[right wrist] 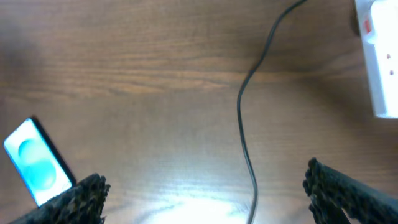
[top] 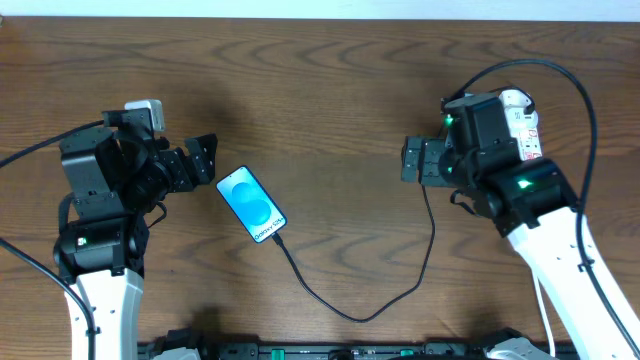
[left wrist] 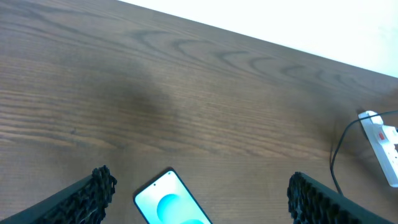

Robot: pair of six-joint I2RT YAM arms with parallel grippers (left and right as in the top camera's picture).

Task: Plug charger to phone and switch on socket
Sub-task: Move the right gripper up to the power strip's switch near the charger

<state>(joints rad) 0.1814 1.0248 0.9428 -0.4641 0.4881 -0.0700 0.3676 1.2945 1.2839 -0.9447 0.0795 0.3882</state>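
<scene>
Phone (top: 251,204), a slim rectangular smartphone with a bright blue screen, is found lying flat and slanted on the brown wood-grain bench (top: 330,70), left of centre.

Just to its left, the left claw (top: 207,160) is held high and pointed toward the phone's top end, without touching it. Its black ribbed fingers (left wrist: 93,194) are spread wide, with nothing between them. The left arm is folded back over its base, wrist turned rightward.

The long thin black charger cable (right wrist: 239,118) is seen meeting the phone's lower end. The plug is therefore judged already seated, though the tip is too small to confirm. A slack loop is laid toward the near bench edge and up to the right claw; the slack is judged to spare the phone any tug.

The right claw (top: 411,160) is held right of centre, facing left, fingers parted and empty. The right arm is stretched in from the near right corner.

The narrow white power-strip socket (right wrist: 380,68) lies at far right, partly hidden under that arm in the overhead view. A red switch mark is visible, but the switch position cannot be told. Switching on is judged the remaining step.
</scene>
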